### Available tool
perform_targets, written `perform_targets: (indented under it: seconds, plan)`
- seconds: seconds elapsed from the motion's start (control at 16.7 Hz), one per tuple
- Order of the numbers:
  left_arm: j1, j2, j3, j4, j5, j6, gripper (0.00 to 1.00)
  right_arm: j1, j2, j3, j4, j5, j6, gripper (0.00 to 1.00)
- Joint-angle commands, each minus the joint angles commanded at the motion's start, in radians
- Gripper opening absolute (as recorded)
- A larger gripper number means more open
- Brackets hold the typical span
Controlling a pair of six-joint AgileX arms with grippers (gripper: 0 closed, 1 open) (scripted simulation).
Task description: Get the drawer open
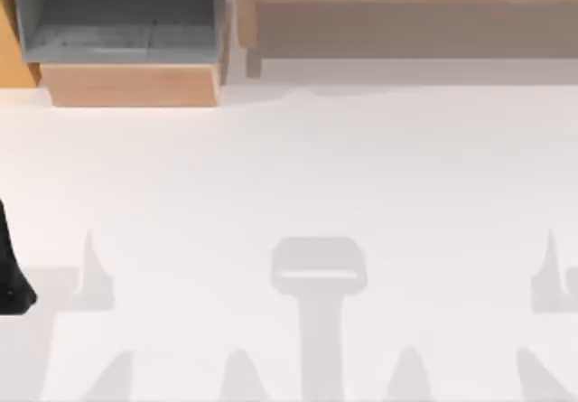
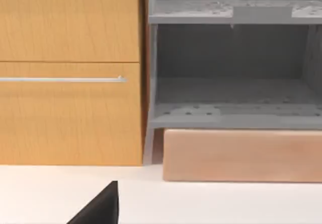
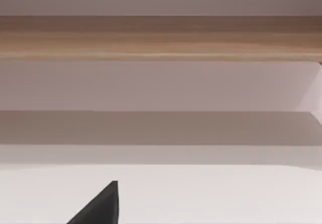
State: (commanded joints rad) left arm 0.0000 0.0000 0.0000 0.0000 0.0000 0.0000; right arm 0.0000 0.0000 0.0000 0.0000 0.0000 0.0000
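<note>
- The pale wooden drawer front (image 1: 134,85) lies at the table's far left, long axis left-right.
- Our left gripper (image 1: 11,275) is nearer; we cannot tell how open it is.

top: overhead, looking down | wrists: low, facing cabinet (image 2: 70,73) | shared: table (image 1: 316,167)

Wooden base block beneath grey shelves (image 2: 234,110), beside wooden door (image 2: 70,113).

white table (image 1: 298,176), wooden cabinet (image 1: 23,50) with shut drawers (image 1: 131,84) at far left
</note>
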Motion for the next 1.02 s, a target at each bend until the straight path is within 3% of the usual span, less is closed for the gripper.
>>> perform_targets:
  seconds: [0.18,0.36,1.02]
  plan:
    - [-0.011,0.013,0.009,0.012,-0.013,0.001,1.0,0.0,0.0,0.0,0.0,0.0,0.0,1.0]
    - [-0.087,0.112,0.066,0.089,-0.096,0.008,1.0,0.0,0.0,0.0,0.0,0.0,0.0,1.0]
    - [-0.603,1.01,0.425,0.573,-0.592,0.016,1.0,0.0,0.0,0.0,0.0,0.0,0.0,1.0]
